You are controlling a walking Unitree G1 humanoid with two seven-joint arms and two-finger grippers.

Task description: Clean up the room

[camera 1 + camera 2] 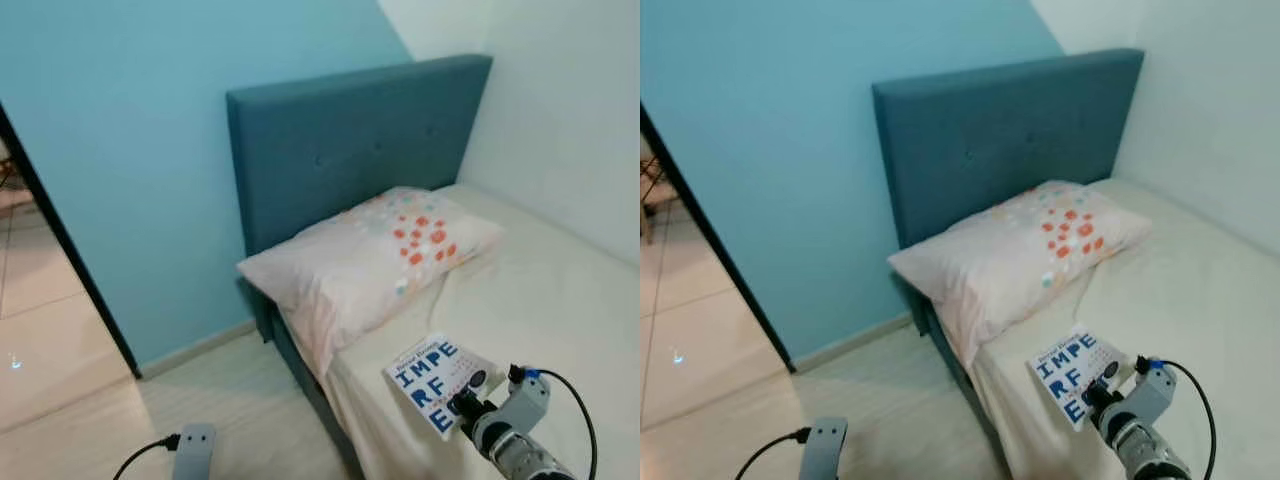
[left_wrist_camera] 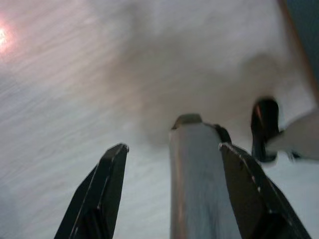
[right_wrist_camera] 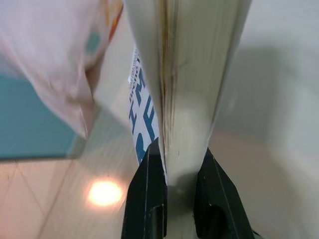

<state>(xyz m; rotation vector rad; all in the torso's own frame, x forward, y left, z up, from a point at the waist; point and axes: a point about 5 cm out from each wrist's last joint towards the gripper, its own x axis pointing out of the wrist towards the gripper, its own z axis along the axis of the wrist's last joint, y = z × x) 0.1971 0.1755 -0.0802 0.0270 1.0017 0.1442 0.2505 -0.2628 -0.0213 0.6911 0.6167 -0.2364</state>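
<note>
Book (image 1: 437, 381), lower right of frame over the bed (image 1: 560, 290) edge below the pillow (image 1: 370, 260): thin, light, stiff-covered paperback, likely to flop if pinched at a corner, clamped at its edge between the right gripper (image 3: 172, 174) fingers; left gripper (image 2: 174, 164) spread, empty.

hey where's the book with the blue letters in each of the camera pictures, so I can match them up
Left eye view: the book is at the lower right, at the bed's near edge, at the right gripper.
Right eye view: lower right again, below the pillow.
Right wrist view: the book stands edge-on up the middle, pinched between the two black fingers.
Left wrist view: not in it.
Shared landmark: the flowered pillow, also in the right wrist view.
</note>
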